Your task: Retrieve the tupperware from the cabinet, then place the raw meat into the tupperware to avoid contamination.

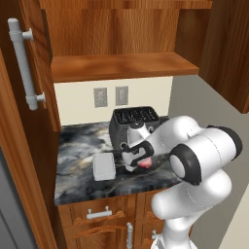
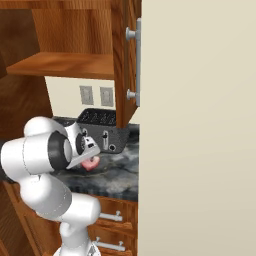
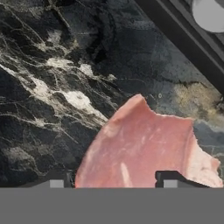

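The gripper (image 3: 113,179) hung low over the raw meat (image 3: 144,148), which lay flat on the dark marbled bench (image 1: 78,146) just in front of the dark grey toaster (image 1: 133,119), toward the bench's right end. In the hand view the two fingers (image 3: 56,181) stood apart, the left one beside the pink slab and the right one over it; whether they were pressing on it could not be told. In the left base view a pink-red piece of the meat showed beside the hand, and in the right base view its pink edge showed beside the wrist.

The tupperware (image 1: 104,167) sat upright on the bench to the left of the meat, near the front edge, close to the hand but apart from it, with nothing visible inside.

Above the bench the cabinet (image 1: 124,65) stood with both doors swung wide, its grey bar handles (image 1: 23,63) turned outward, and its lower shelf bare wood. Two wall outlets (image 1: 111,96) sat on the pale wall behind the toaster. Drawers (image 1: 99,214) with short handles ran below the bench's front edge.
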Robot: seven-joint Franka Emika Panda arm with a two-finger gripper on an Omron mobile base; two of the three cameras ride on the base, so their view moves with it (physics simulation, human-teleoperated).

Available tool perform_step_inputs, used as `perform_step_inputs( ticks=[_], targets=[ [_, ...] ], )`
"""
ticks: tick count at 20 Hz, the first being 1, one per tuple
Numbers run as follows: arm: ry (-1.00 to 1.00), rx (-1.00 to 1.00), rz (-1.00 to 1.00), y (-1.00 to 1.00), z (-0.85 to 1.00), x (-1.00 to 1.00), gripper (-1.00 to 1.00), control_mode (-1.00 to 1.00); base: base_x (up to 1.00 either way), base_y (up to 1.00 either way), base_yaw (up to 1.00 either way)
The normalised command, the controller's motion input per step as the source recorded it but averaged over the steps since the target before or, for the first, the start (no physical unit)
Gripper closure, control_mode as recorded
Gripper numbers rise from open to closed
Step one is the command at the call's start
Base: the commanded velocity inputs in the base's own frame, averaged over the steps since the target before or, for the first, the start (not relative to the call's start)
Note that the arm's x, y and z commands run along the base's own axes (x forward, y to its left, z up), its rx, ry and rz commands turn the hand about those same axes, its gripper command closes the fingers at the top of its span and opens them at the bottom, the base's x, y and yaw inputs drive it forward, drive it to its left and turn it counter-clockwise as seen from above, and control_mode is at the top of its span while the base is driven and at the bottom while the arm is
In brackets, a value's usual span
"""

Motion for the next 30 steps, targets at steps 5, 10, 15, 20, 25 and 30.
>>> perform_step_inputs(
  ticks=[5,10,15,20,25,30],
  targets=[
    [-0.03,0.00,0.00,0.00,-0.02,0.06,1.00,-1.00,0.00,0.00,0.00],
    [-0.03,0.00,-0.01,0.00,-0.01,0.01,1.00,-1.00,0.00,0.00,0.00],
    [0.00,0.00,-0.11,0.04,0.09,-0.16,1.00,-1.00,0.00,0.00,0.00],
    [0.01,0.00,-0.12,0.15,0.27,-0.24,1.00,-1.00,0.00,0.00,0.00],
    [-0.01,0.00,-0.10,0.23,0.28,-0.16,1.00,-1.00,0.00,0.00,0.00],
    [-0.06,0.03,-0.13,0.18,0.24,-0.17,1.00,-1.00,0.00,0.00,0.00]
  ],
)
